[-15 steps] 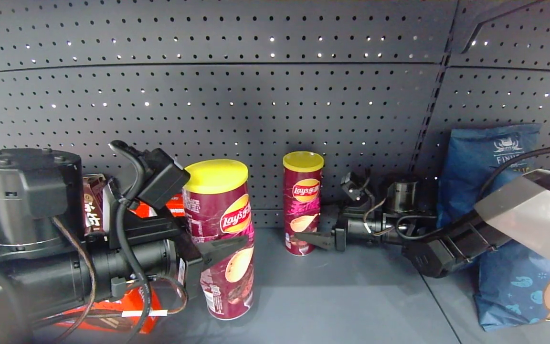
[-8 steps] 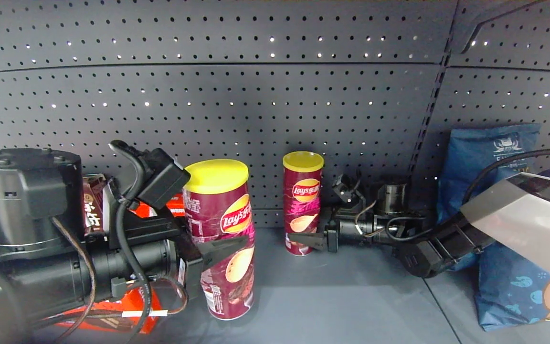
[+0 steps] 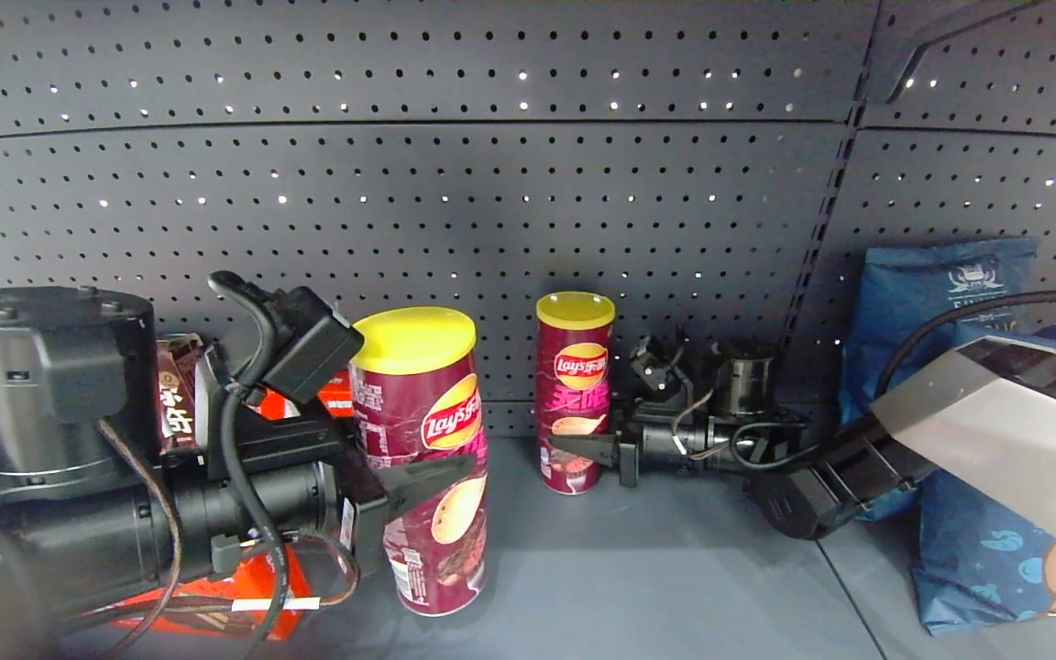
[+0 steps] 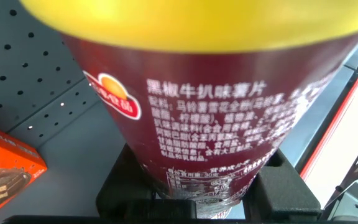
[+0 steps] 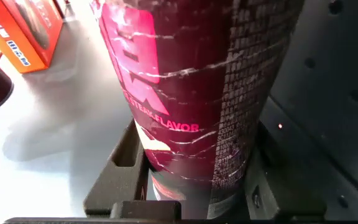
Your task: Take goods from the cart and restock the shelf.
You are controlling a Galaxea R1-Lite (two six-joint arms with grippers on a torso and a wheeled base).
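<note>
left claw (image 3: 436,481): closed on the near chip can (image 3: 418,385), fingers clamping its lower body from both sides. the can stands upright on the shelf deck (image 3: 656,568), its yellow lid well above the claw. right claw (image 3: 572,449): closed low on the far chip can (image 3: 574,367), which is upright between the fingers, close to the pegboard (image 3: 491,183). an orange box (image 3: 258,591) lies beside the left claw's wrist. a blue bag (image 3: 931,302) stands behind the right arm.
</note>
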